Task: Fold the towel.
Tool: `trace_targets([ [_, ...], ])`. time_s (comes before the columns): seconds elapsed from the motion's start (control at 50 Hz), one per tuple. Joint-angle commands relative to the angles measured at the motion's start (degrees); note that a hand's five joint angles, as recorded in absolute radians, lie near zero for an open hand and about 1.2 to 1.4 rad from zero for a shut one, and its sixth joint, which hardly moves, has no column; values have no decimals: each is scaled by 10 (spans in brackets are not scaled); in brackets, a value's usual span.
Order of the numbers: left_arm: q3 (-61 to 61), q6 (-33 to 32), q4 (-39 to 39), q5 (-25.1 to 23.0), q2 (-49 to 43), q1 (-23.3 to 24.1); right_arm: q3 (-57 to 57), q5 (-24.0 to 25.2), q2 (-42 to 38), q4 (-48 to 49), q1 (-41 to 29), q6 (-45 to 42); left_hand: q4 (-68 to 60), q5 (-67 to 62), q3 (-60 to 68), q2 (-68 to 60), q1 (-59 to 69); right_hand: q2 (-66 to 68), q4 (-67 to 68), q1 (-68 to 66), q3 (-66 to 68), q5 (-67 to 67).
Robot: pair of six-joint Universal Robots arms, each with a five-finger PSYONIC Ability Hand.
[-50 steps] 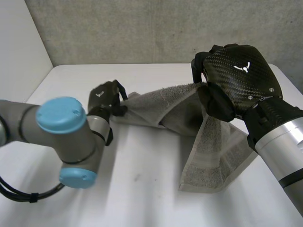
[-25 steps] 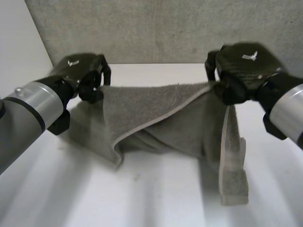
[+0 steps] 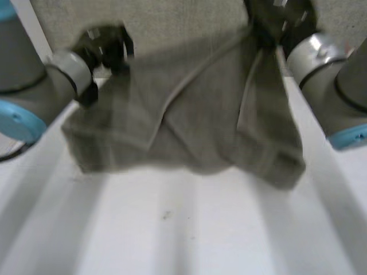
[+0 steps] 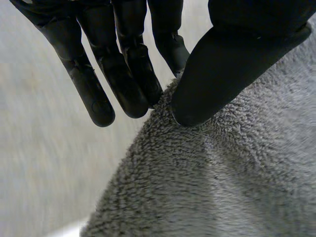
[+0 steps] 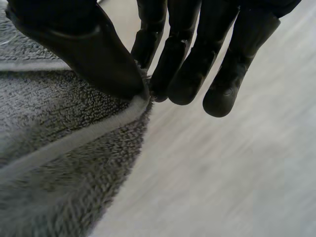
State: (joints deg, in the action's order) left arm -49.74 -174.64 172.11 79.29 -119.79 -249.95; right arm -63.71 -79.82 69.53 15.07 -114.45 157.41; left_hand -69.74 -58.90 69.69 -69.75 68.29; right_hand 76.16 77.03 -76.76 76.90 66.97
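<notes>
Fingers (image 4: pixel 123 74) of the black left hand (image 3: pixel 105 47): straight, pinching one top corner of the grey terry-cloth towel (image 3: pixel 195 114) against the thumb.
Fingers of the black right hand (image 3: pixel 274 23): closed with the thumb on the other top corner, at its pale hem.
Towel: held up, spread between both hands, with creased folds across its front.
Towel's lower edge: over the middle of the white tabletop (image 3: pixel 183 235); contact cannot be told.

A plain white counter (image 3: pixel 189 240) stretches across the foreground, bearing one small dark speck (image 3: pixel 166 215). A rough grey wall (image 3: pixel 172 23) stands behind it.
</notes>
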Motion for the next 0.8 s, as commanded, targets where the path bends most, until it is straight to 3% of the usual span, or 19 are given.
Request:
trace_targets([
  [0.02, 11, 117, 33, 2, 76, -15, -51, -6, 96, 97, 0, 0, -103, -111, 103, -102, 117, 38, 30, -32, 31, 30],
  [0.08, -21, 134, 21, -2, 110, -27, -58, -6, 106, 67, 3, 0, -103, -111, 103, -102, 117, 38, 30, -32, 31, 30],
  [0.18, -88, 129, -24, -8, 169, -33, -73, 0, 144, -90, 7, -2, -103, -111, 103, -102, 117, 38, 30, -32, 31, 30],
  [0.28, -139, 93, -60, -34, 205, -34, -77, 1, 151, -147, 7, -2, -103, -111, 103, -102, 117, 38, 30, -32, 31, 30],
  [0.52, -199, 69, -56, -34, 203, -36, -114, 1, 147, -152, -2, -1, -103, -111, 103, -102, 117, 38, 30, -32, 31, 30],
  [0.8, -200, 63, -39, -29, 63, -37, -119, 0, -7, -141, -4, 1, -103, -111, 103, -102, 117, 38, 30, -32, 31, 30],
])
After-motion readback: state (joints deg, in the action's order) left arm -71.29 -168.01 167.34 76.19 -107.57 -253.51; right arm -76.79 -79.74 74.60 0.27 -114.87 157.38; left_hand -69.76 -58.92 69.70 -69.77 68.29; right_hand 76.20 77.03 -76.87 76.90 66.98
